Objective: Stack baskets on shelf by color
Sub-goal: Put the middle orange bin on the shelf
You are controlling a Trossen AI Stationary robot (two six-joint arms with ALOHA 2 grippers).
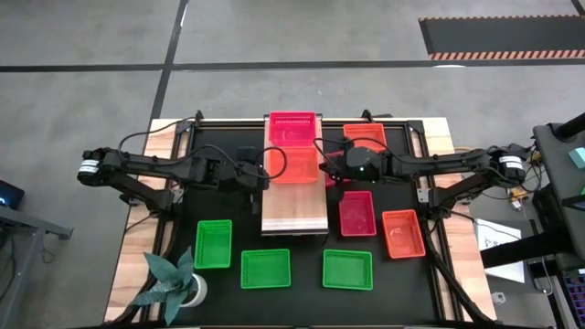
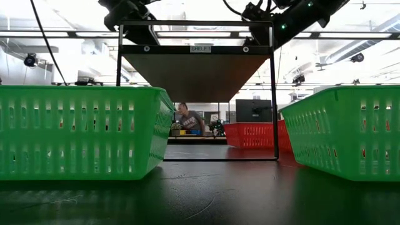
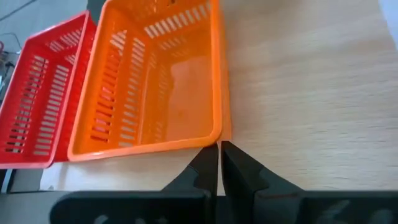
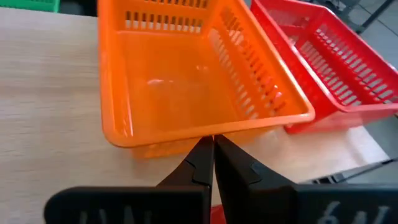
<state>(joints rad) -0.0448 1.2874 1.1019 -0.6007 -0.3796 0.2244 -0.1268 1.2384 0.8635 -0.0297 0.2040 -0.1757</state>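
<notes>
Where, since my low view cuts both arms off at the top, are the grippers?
Observer: Both flank the orange basket on the shelf: the left gripper on one side, the right gripper on the other.
Operator: Open or shut?
Observer: Both shut in the wrist views, with the tips at that basket's rim.
Operator: Anything else on the shelf?
Observer: One pink basket, right next to the orange one.
</notes>
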